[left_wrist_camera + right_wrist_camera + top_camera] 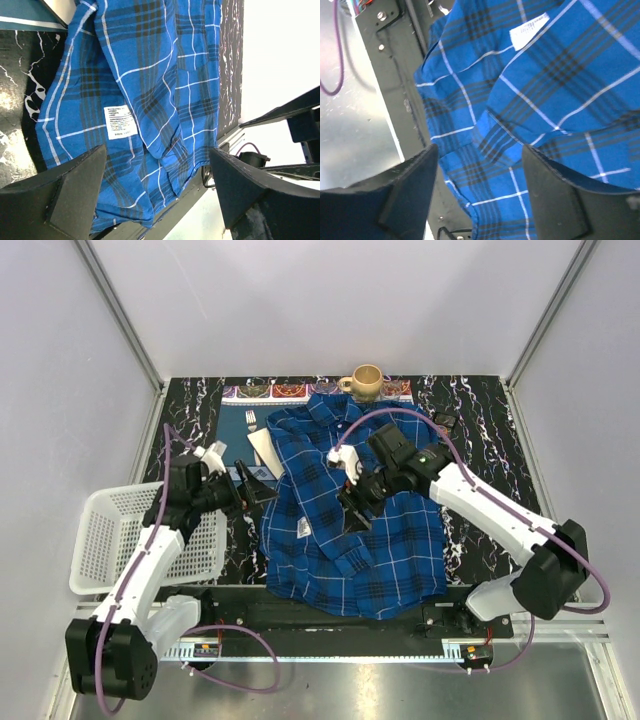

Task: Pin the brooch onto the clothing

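Note:
The blue and navy plaid shirt (350, 515) lies spread on the black marbled table, collar toward the back. It fills the left wrist view (150, 85) and the right wrist view (555, 90). A white paper tag (303, 528) sits on its left part. The brooch does not show in any view. My left gripper (254, 488) is open and empty, just off the shirt's left edge, with the fabric seen between its fingers (75, 195). My right gripper (352, 512) is open and empty, low over the middle of the shirt, its fingers (555, 195) apart above the fabric.
A white plastic basket (110, 540) stands at the left front. A tan cup (366, 382) stands at the back behind the collar. A fork (250, 422) on a teal mat and a white sheet (265, 452) lie left of the shirt. The metal front rail (330, 615) runs under the shirt's hem.

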Controlling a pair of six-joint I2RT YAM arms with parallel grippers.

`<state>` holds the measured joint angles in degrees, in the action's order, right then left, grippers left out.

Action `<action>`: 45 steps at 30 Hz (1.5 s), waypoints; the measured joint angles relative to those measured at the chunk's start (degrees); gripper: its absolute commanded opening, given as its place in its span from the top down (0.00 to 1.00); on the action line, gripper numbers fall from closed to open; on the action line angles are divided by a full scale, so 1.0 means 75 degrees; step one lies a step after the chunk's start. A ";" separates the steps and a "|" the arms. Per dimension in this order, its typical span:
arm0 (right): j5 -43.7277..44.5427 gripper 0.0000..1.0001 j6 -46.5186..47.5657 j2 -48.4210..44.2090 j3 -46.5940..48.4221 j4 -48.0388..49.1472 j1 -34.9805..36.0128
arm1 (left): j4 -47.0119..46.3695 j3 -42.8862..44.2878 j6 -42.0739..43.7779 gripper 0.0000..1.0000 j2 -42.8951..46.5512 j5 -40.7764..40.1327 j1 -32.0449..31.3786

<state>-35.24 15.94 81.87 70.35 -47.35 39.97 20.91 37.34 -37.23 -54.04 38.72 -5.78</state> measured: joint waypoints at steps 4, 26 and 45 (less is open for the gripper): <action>0.0813 0.36 -0.0152 0.0195 0.0638 0.0044 0.0184 | -0.0085 -0.0026 -0.0169 0.12 0.0020 0.0006 0.0347; 0.5418 0.42 -0.2209 0.4237 0.2806 0.2238 0.2159 | 0.0029 0.0256 -0.0108 0.08 0.0641 -0.0571 0.1947; 0.6181 1.00 -0.2250 0.5254 0.3550 0.1862 0.2162 | 0.0017 0.0277 -0.0070 0.07 0.0530 -0.0589 0.2055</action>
<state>11.11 -0.93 121.27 96.97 -33.39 56.18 21.04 39.42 -37.76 -50.06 34.30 9.63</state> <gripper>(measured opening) 0.010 0.922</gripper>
